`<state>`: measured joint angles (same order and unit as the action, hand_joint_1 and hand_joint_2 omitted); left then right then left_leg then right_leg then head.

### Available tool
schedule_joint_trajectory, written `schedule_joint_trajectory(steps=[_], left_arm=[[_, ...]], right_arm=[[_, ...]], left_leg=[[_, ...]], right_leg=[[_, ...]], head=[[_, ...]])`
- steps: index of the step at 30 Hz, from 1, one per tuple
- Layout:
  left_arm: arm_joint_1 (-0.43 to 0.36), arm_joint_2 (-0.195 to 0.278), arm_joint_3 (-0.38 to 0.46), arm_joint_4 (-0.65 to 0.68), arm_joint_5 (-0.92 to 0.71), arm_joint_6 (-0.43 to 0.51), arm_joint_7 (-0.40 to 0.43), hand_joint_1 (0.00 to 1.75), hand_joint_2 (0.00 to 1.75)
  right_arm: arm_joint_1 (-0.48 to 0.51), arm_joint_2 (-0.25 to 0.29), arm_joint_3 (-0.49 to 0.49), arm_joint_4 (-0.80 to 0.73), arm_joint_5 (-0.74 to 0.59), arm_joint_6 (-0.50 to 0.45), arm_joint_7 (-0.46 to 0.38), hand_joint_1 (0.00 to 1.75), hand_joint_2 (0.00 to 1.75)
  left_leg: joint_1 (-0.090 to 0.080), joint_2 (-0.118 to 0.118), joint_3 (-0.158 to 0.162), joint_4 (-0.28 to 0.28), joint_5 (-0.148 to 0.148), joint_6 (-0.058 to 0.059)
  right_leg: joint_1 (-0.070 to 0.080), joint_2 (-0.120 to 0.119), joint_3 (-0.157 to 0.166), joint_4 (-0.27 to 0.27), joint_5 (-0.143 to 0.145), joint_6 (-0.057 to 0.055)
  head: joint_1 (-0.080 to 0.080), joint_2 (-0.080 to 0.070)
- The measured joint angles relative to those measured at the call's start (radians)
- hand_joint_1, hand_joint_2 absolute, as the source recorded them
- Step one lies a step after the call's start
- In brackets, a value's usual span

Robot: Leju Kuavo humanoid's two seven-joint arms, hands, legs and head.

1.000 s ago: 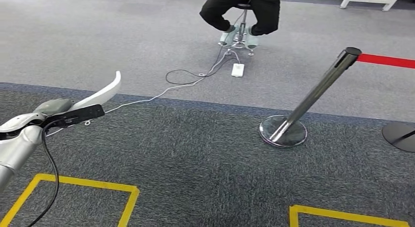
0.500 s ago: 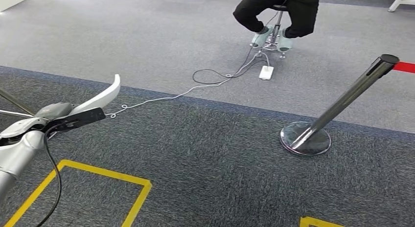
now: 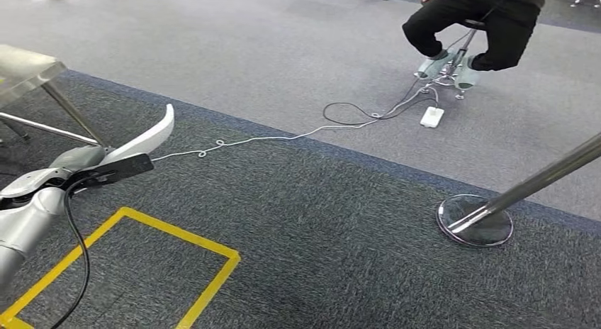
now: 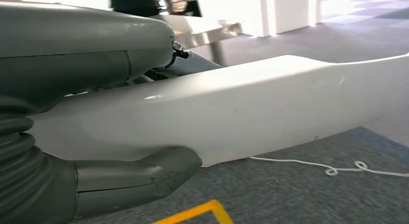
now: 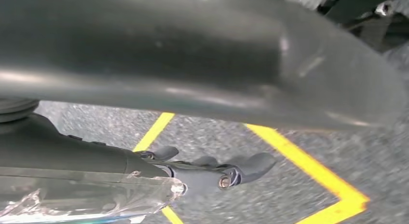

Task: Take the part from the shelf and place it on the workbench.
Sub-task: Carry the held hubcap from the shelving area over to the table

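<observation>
The part (image 3: 145, 139) is a long, curved white plastic piece. My left hand (image 3: 78, 166) grips it at the left of the head view, and its upturned tip points forward above the dark carpet. In the left wrist view the white part (image 4: 251, 113) lies across the left hand (image 4: 58, 55), with the grey thumb at its lower edge and the fingers (image 4: 135, 178) above it. A corner of a metal table (image 3: 21, 70) stands at the far left, ahead of the part. My right hand (image 5: 226, 173) hangs above the floor with nothing in it.
A person (image 3: 482, 24) sits on a stool at the back right, with a white cable (image 3: 283, 137) trailing across the carpet. A chrome barrier post (image 3: 496, 208) leans at the right. Yellow floor tape (image 3: 177, 237) marks a box just ahead.
The camera has turned left, so the person, cable and post have slid right. The metal table has come into view at the left. My left hand keeps its hold on the part.
</observation>
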<state>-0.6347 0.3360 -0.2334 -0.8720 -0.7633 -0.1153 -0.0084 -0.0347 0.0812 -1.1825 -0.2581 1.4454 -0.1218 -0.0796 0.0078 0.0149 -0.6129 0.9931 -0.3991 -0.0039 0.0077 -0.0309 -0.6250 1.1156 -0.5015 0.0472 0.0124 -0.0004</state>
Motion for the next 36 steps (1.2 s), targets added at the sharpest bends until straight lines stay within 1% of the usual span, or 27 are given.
schedule_joint_trajectory(steps=[1, 2, 3, 4, 5, 6, 8, 10, 12, 14, 16, 17, 18, 19, 20, 21, 23, 25, 27, 28, 29, 30, 31, 33, 34, 35, 36], left_arm=[[-0.001, -0.001, 0.001, -0.001, 0.000, 0.000, 0.000, 1.75, 1.75], [-0.001, -0.002, 0.001, -0.001, 0.000, -0.001, 0.000, 1.75, 1.75], [0.000, -0.003, 0.001, -0.001, 0.000, -0.001, 0.000, 1.75, 1.75], [0.000, -0.004, 0.001, -0.001, 0.000, -0.001, 0.000, 1.75, 1.75], [0.000, -0.004, 0.001, -0.001, 0.000, -0.001, 0.000, 1.75, 1.75], [0.000, -0.004, 0.002, -0.002, 0.000, -0.001, 0.000, 1.75, 1.75], [-0.002, -0.004, 0.002, -0.003, 0.000, -0.001, 0.000, 1.75, 1.75], [-0.003, -0.003, 0.002, -0.004, 0.000, -0.001, 0.000, 1.75, 1.75], [-0.001, -0.001, 0.003, -0.004, 0.000, -0.002, 0.000, 1.75, 1.75], [0.000, 0.002, 0.005, -0.004, 0.001, -0.003, 0.000, 1.75, 1.75], [0.001, 0.003, 0.006, -0.005, 0.002, -0.004, 0.000, 1.75, 1.75], [0.002, 0.003, 0.006, -0.005, 0.002, -0.004, 0.000, 1.75, 1.75], [0.005, 0.002, 0.006, -0.005, 0.002, -0.004, 0.000, 1.75, 1.75], [0.007, 0.002, 0.006, -0.005, 0.003, -0.005, 0.000, 1.75, 1.75], [0.009, 0.002, 0.006, -0.005, 0.003, -0.005, 0.000, 1.75, 1.75], [0.009, 0.002, 0.006, -0.006, 0.003, -0.005, 0.000, 1.75, 1.75], [0.008, 0.003, 0.008, -0.007, 0.003, -0.004, 0.000, 1.75, 1.75], [0.008, 0.002, 0.009, -0.010, 0.003, -0.004, 0.000, 1.75, 1.75], [0.011, 0.001, 0.009, -0.011, 0.003, -0.004, 0.000, 1.75, 1.75], [0.012, 0.001, 0.009, -0.012, 0.003, -0.004, 0.000, 1.75, 1.75], [0.012, 0.002, 0.009, -0.013, 0.003, -0.004, 0.000, 1.75, 1.75], [0.011, 0.001, 0.009, -0.013, 0.003, -0.004, 0.000, 1.75, 1.75], [0.011, 0.000, 0.009, -0.014, 0.003, -0.004, 0.000, 1.75, 1.75], [0.012, -0.002, 0.009, -0.014, 0.003, -0.004, 0.000, 1.75, 1.75], [0.013, -0.003, 0.009, -0.014, 0.003, -0.004, 0.000, 1.75, 1.75], [0.013, -0.003, 0.009, -0.014, 0.003, -0.004, 0.000, 1.75, 1.75], [0.013, -0.003, 0.009, -0.014, 0.003, -0.004, 0.000, 1.75, 1.75]], right_arm=[[0.001, 0.000, 0.000, 0.000, 0.001, 0.000, -0.001, 0.00, 0.00], [0.001, 0.001, 0.000, 0.000, 0.002, 0.000, -0.002, 0.00, 0.00], [0.002, 0.001, 0.000, 0.000, 0.003, 0.000, -0.002, 0.00, 0.00], [0.002, 0.001, 0.000, 0.000, 0.003, 0.000, -0.003, 0.00, 0.00], [0.001, 0.001, 0.000, 0.000, 0.003, 0.000, -0.003, 0.00, 0.00], [0.001, 0.001, 0.000, 0.000, 0.003, 0.000, -0.003, 0.00, 0.00], [0.000, 0.001, 0.000, 0.000, 0.003, 0.000, -0.003, 0.00, 0.00], [0.000, 0.001, 0.000, 0.000, 0.004, 0.000, -0.004, 0.00, 0.00], [-0.001, 0.001, 0.000, 0.000, 0.005, 0.000, -0.004, 0.00, 0.00], [-0.002, 0.000, 0.000, 0.000, 0.006, 0.000, -0.005, 0.00, 0.00], [-0.002, -0.001, 0.000, 0.000, 0.006, -0.001, -0.006, 0.00, 0.00], [-0.001, -0.001, 0.000, -0.001, 0.006, -0.001, -0.006, 0.00, 0.00], [0.000, -0.001, 0.000, -0.001, 0.006, -0.001, -0.005, 0.00, 0.00], [0.000, -0.001, 0.000, -0.001, 0.007, -0.001, -0.005, 0.00, 0.00], [0.000, -0.001, 0.000, -0.001, 0.007, 0.000, -0.005, 0.00, 0.00], [-0.001, -0.001, 0.000, -0.001, 0.008, 0.000, -0.005, 0.00, 0.00], [-0.001, -0.002, 0.000, -0.001, 0.008, 0.001, -0.005, 0.00, 0.00], [-0.002, -0.004, 0.000, -0.002, 0.009, 0.001, -0.005, 0.00, 0.00], [-0.002, -0.004, 0.000, -0.003, 0.009, 0.001, -0.004, 0.00, 0.00], [-0.002, -0.004, 0.000, -0.003, 0.009, 0.001, -0.004, 0.00, 0.00], [-0.002, -0.004, 0.000, -0.003, 0.009, 0.001, -0.004, 0.00, 0.00], [-0.002, -0.004, 0.000, -0.003, 0.009, 0.001, -0.005, 0.00, 0.00], [-0.002, -0.004, 0.000, -0.003, 0.009, 0.001, -0.005, 0.00, 0.00], [0.000, -0.003, 0.000, -0.003, 0.010, 0.002, -0.004, 0.00, 0.00], [0.001, -0.003, 0.000, -0.003, 0.010, 0.002, -0.004, 0.00, 0.00], [0.001, -0.003, 0.000, -0.003, 0.010, 0.002, -0.004, 0.00, 0.00], [0.001, -0.003, 0.000, -0.003, 0.010, 0.002, -0.004, 0.00, 0.00]], left_leg=[[0.000, -0.009, 0.000, 0.000, 0.000, 0.003], [-0.001, -0.019, 0.000, 0.000, 0.000, 0.005], [-0.001, -0.030, 0.000, 0.000, 0.000, 0.006], [-0.002, -0.041, 0.000, 0.000, 0.001, 0.006], [-0.001, -0.052, 0.000, 0.001, 0.001, 0.006], [-0.001, -0.062, 0.000, 0.001, 0.002, 0.005], [0.000, -0.083, -0.002, 0.002, 0.004, -0.001], [0.000, -0.101, -0.007, 0.001, 0.009, -0.013], [0.004, -0.113, -0.011, -0.004, 0.015, -0.026], [0.003, -0.089, -0.026, 0.020, -0.007, -0.034], [0.001, -0.049, -0.072, 0.124, -0.071, -0.040], [0.001, -0.039, -0.103, 0.195, -0.104, -0.043], [0.001, -0.036, -0.127, 0.251, -0.124, -0.045], [0.001, -0.034, -0.138, 0.277, -0.126, -0.047], [0.002, -0.031, -0.130, 0.264, -0.109, -0.048], [0.002, -0.024, -0.102, 0.215, -0.079, -0.049], [-0.001, 0.017, -0.027, 0.078, -0.023, -0.050], [-0.005, 0.042, 0.008, 0.006, -0.008, -0.040], [-0.006, 0.026, 0.006, 0.002, -0.010, -0.023], [-0.005, 0.017, 0.006, 0.002, -0.008, -0.016], [-0.003, 0.009, 0.005, 0.001, -0.007, -0.009], [-0.001, 0.001, 0.006, 0.000, -0.005, -0.004], [0.000, -0.008, 0.005, 0.000, -0.005, 0.000], [0.000, -0.028, 0.005, 0.000, -0.004, 0.003], [0.000, -0.038, 0.005, 0.001, -0.004, 0.003], [0.000, -0.049, 0.005, 0.001, -0.004, 0.003], [0.000, -0.059, 0.006, 0.001, -0.004, 0.002]], right_leg=[[-0.001, 0.018, -0.032, 0.070, -0.034, 0.002], [-0.001, 0.024, -0.067, 0.141, -0.062, 0.003], [-0.001, 0.027, -0.093, 0.191, -0.077, 0.002], [-0.001, 0.028, -0.103, 0.206, -0.072, 0.001], [-0.001, 0.030, -0.093, 0.179, -0.047, -0.002], [-0.002, 0.037, -0.065, 0.117, -0.011, -0.004], [-0.007, 0.073, 0.002, -0.023, 0.046, -0.008], [-0.008, 0.094, 0.033, -0.086, 0.062, -0.011], [-0.006, 0.078, 0.035, -0.092, 0.066, -0.021], [-0.008, 0.062, 0.036, -0.100, 0.073, -0.033], [-0.008, 0.044, 0.036, -0.105, 0.077, -0.040], [-0.008, 0.034, 0.036, -0.106, 0.077, -0.041], [-0.007, 0.025, 0.035, -0.106, 0.076, -0.041], [-0.008, 0.015, 0.035, -0.105, 0.076, -0.041], [-0.008, 0.005, 0.036, -0.105, 0.075, -0.041], [-0.008, -0.005, 0.037, -0.105, 0.074, -0.039], [-0.005, -0.021, 0.038, -0.100, 0.070, -0.033], [0.002, -0.036, 0.038, -0.095, 0.065, -0.024], [0.004, -0.053, 0.040, -0.094, 0.061, -0.018], [0.003, -0.052, 0.039, -0.090, 0.055, -0.013], [0.001, -0.040, 0.032, -0.072, 0.041, -0.008], [-0.001, -0.021, 0.015, -0.032, 0.017, -0.003], [-0.003, 0.001, -0.014, 0.031, -0.016, 0.001], [-0.004, 0.024, -0.083, 0.173, -0.073, 0.003], [-0.004, 0.027, -0.103, 0.210, -0.079, 0.002], [-0.004, 0.029, -0.102, 0.203, -0.064, 0.000], [-0.005, 0.033, -0.082, 0.156, -0.032, -0.002]], head=[[0.002, 0.000], [0.003, 0.000], [0.003, 0.000], [0.003, 0.000], [0.003, 0.000], [0.003, 0.000], [0.003, 0.000], [0.002, 0.000], [0.002, 0.000], [-0.001, 0.000], [-0.003, 0.000], [-0.004, 0.000], [-0.004, 0.000], [-0.004, 0.000], [-0.004, 0.000], [-0.004, 0.000], [-0.006, 0.000], [-0.005, 0.000], [-0.002, 0.000], [-0.002, 0.000], [-0.001, 0.000], [0.001, 0.000], [0.002, 0.000], [0.004, 0.000], [0.004, 0.000], [0.004, 0.000], [0.004, 0.000]])
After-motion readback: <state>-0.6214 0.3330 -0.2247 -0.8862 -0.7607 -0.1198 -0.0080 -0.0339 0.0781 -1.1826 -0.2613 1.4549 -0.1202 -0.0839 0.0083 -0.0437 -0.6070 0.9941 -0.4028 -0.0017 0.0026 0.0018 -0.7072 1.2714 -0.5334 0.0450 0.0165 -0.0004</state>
